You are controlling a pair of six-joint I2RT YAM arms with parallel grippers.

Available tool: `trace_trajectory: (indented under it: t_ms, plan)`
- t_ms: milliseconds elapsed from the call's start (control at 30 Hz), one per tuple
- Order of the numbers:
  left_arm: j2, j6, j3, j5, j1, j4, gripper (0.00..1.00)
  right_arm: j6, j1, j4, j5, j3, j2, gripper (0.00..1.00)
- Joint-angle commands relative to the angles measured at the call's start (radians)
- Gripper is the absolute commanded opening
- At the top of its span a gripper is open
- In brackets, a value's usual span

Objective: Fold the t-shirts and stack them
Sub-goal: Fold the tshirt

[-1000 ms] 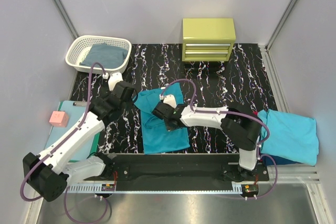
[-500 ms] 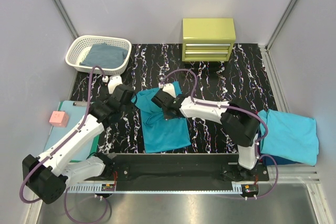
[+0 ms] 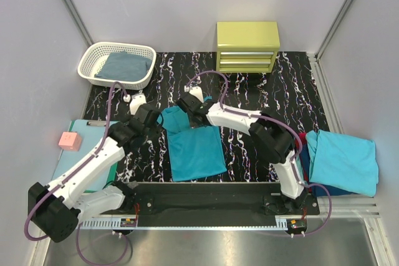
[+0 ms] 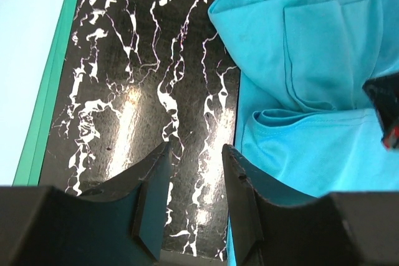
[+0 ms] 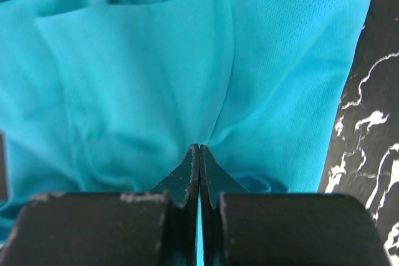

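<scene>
Pinching teal t-shirt (image 3: 196, 154) fold, right gripper (image 5: 199, 147) fingers clamped; I drag slow, keep cloth flat; left gripper (image 4: 193, 152) fingers apart, empty.

Top view high, looking down; wrist views close, downward; all share teal t-shirt (image 3: 196, 154)

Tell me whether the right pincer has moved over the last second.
Yes. The right pincer, shut on the teal t-shirt, has travelled away from the arm bases, toward the yellow-green drawer cabinet at the back.

Partly folded, rumpled teal t-shirt (image 3: 196, 154)
</scene>
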Motion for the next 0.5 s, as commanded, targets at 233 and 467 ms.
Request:
trace_trajectory:
  t_ms: [233, 467]
  plan:
    - [-0.071, 0.029, -0.063, 0.045, 0.004, 0.085, 0.60, -0.089, -0.027, 0.016, 0.192, -0.081, -0.274, 0.50]
    - [0.277, 0.088, 0.070, 0.170, 0.032, 0.224, 0.54, -0.035, -0.025, -0.050, 0.188, -0.185, -0.466, 0.53]
